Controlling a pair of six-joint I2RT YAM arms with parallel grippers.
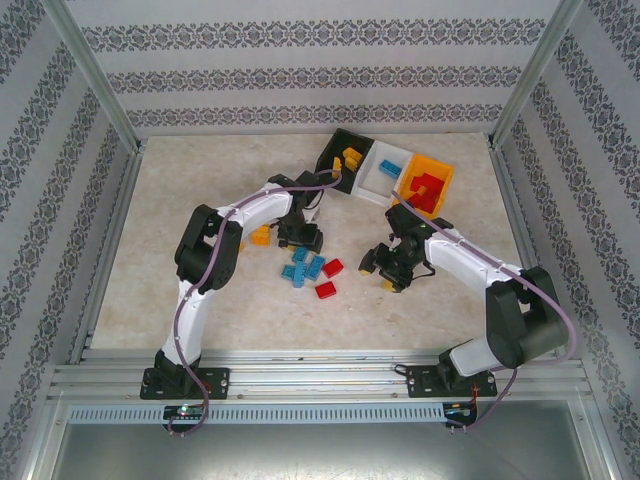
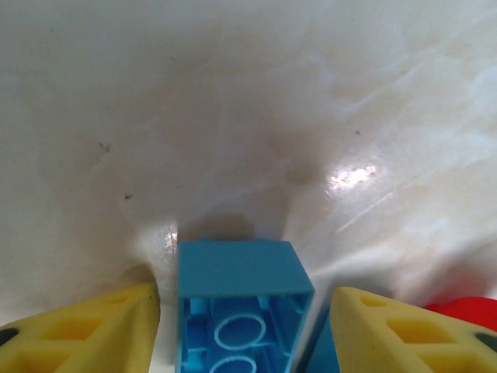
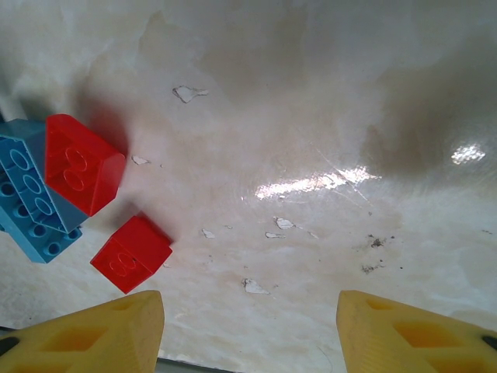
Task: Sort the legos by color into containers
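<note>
Loose legos lie mid-table: a cluster of blue bricks (image 1: 303,266), two red bricks (image 1: 333,267) (image 1: 325,290) and an orange-yellow one (image 1: 260,236). My left gripper (image 1: 300,240) is low over the blue cluster. In its wrist view a blue brick (image 2: 237,268) lies hollow side up between the yellow fingers (image 2: 124,318), with a thin gap on each side. My right gripper (image 1: 392,268) stands open over bare table (image 3: 248,299), with a red brick (image 3: 132,252) to its left. The containers sit at the back: black (image 1: 338,140), white (image 1: 372,181), orange (image 1: 447,172).
Orange-yellow bricks lie in the black bin, a blue brick (image 1: 389,168) in the white bin and red bricks (image 1: 428,190) in the orange bin. Metal rails border the table on the left, right and near sides. A second red brick (image 3: 81,163) rests beside a blue one (image 3: 31,198).
</note>
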